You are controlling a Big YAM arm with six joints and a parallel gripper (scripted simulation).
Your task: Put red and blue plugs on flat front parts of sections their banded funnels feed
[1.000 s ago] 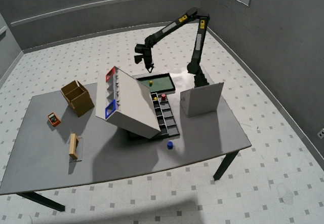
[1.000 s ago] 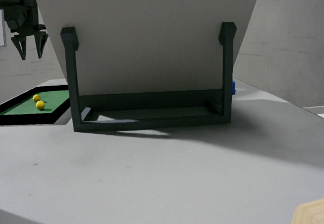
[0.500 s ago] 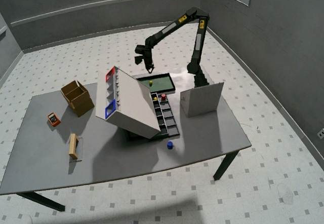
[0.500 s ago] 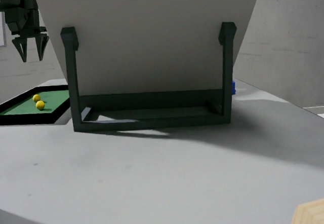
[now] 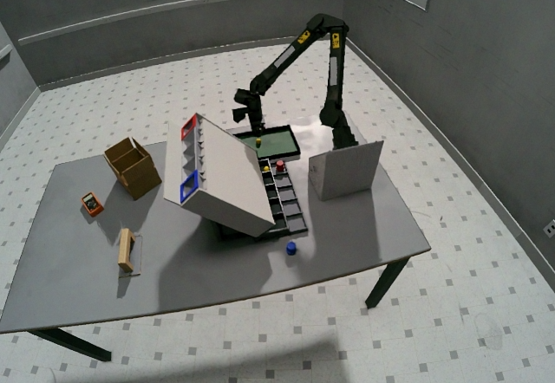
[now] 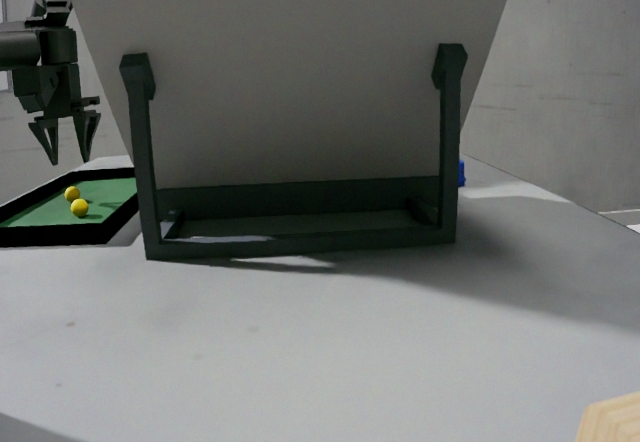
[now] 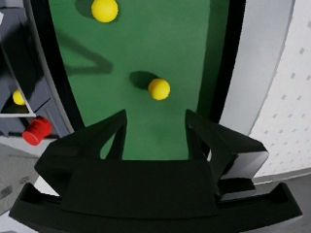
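The slanted cover (image 5: 228, 168) (image 6: 289, 91) hides the pipes. Its top has a red-banded funnel (image 5: 188, 123) at the far end and a blue-banded funnel (image 5: 196, 179) at the near end. The red plug (image 5: 280, 165) (image 7: 37, 131) stands on the flat front of the end section nearest the tray; a yellow marble (image 5: 266, 168) (image 7: 18, 97) lies in that section. The blue plug (image 5: 290, 248) (image 6: 461, 173) stands on the table. Two marbles (image 6: 71, 193) (image 6: 79, 207) (image 7: 104, 10) (image 7: 159, 89) lie in the green tray (image 5: 277, 141) (image 7: 146, 44). My gripper (image 6: 70, 162) (image 7: 155, 115) is open and empty above the tray.
A cardboard box (image 5: 139, 175), an orange meter (image 5: 92, 204) and a wooden block-shaped handle (image 5: 126, 251) stand on the table's left part. An upright grey panel (image 5: 347, 171) stands before the arm's base, right of the sections. The cover rises beside the tray.
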